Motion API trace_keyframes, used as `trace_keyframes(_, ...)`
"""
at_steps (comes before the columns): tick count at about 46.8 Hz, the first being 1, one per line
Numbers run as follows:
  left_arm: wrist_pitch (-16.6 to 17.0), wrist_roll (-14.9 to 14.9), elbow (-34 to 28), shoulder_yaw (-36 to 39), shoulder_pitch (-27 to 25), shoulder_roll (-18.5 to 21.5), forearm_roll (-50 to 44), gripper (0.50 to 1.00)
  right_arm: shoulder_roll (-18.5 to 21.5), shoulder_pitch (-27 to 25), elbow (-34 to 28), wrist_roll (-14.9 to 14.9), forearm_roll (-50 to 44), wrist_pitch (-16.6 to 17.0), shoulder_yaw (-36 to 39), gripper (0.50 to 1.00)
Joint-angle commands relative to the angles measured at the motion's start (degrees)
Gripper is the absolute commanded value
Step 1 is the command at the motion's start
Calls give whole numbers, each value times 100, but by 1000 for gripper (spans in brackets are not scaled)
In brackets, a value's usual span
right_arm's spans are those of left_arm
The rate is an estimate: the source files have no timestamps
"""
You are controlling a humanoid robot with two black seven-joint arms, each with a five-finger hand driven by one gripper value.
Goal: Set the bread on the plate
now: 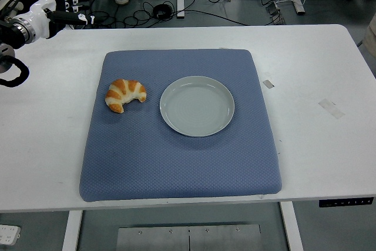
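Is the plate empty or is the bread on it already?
Empty. The plate shows only its bare grey surface, and the bread lies apart from it on the blue mat, to its left.
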Motion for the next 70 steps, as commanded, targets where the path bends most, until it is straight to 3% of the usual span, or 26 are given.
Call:
trace_keyframes(1,1,0,-3,1,7,-16,0,969,0,0,4,0,0,0,0,1000)
trace_keyframes(70,53,0,-2,1,52,-86,0,969,0,0,-5,0,0,0,0,1000)
